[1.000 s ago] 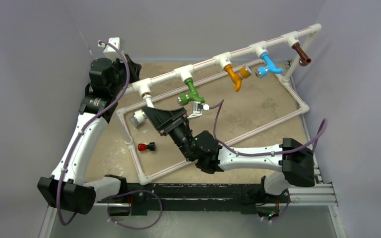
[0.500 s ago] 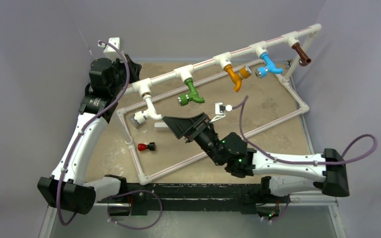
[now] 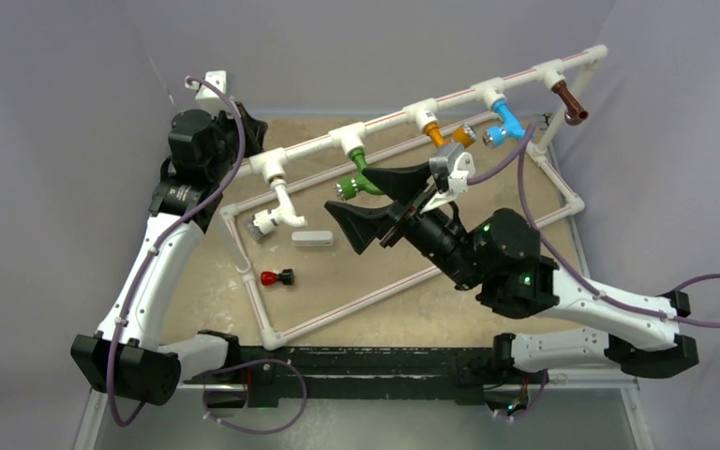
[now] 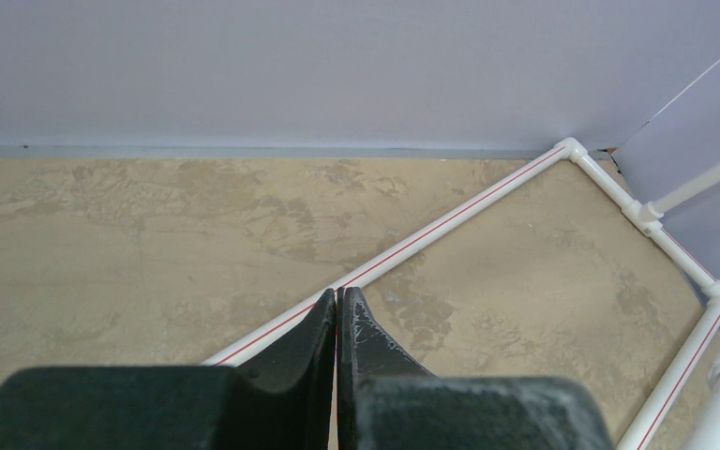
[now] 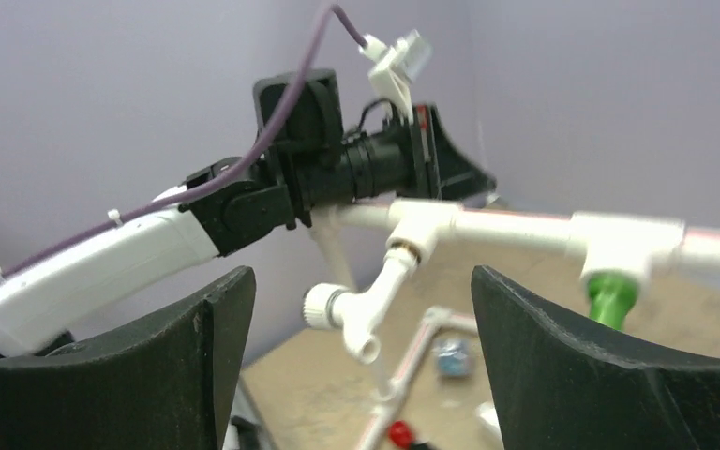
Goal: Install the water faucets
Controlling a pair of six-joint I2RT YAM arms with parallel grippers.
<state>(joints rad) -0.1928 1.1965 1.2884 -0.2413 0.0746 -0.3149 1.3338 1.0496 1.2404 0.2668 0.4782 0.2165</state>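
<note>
The right jaws stand wide apart with nothing between them, held up off the counter (image 3: 506, 202) in front of the raised pipe (image 3: 389, 120), by the green faucet (image 3: 364, 178), and the arm hides the spout of the orange faucet (image 3: 438, 137). Through their gap the right wrist view shows the white faucet (image 5: 367, 314) hanging from the leftmost white fitting (image 5: 422, 223). The left jaws are pressed shut on nothing, poised above a red-lined white pipe (image 4: 450, 223) of the frame lying on the counter, at the far left corner. Further along the raised pipe hang the blue faucet (image 3: 508, 120) and the brown faucet (image 3: 570, 98). A small red-and-black piece (image 3: 277, 277) and a small white piece (image 3: 312, 238) lie on the counter near the white faucet
</note>
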